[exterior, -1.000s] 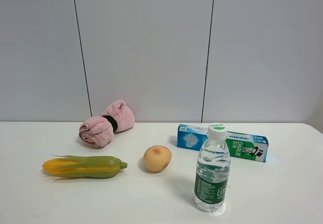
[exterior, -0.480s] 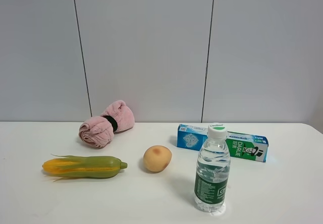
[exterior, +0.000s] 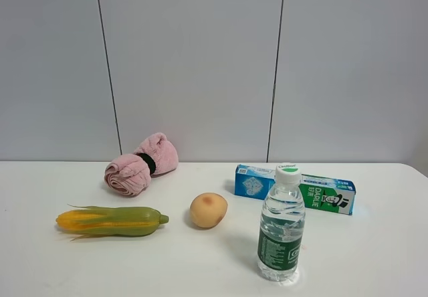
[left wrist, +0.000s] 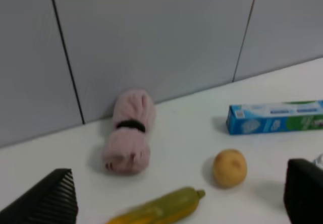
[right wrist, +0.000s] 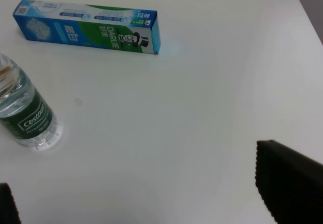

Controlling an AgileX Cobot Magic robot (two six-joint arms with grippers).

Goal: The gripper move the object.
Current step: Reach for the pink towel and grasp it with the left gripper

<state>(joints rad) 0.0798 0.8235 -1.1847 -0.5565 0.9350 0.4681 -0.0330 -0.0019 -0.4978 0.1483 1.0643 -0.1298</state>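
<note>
The pink rolled towel [exterior: 141,164] with a black band lies at the back left of the white table [exterior: 374,243], by the wall. It also shows in the left wrist view [left wrist: 128,138], far ahead of my left gripper [left wrist: 179,191], whose black fingers [left wrist: 50,199] stand wide apart and empty. My right gripper [right wrist: 149,193] is open and empty above the table's right side, with both fingers [right wrist: 290,181] showing. Neither gripper shows in the exterior high view.
A corn cob [exterior: 112,221] lies front left and a tan potato [exterior: 208,210] in the middle. A water bottle [exterior: 281,223] stands front right, with a blue-green toothpaste box [exterior: 295,188] behind it. A grey panelled wall [exterior: 200,63] backs the table.
</note>
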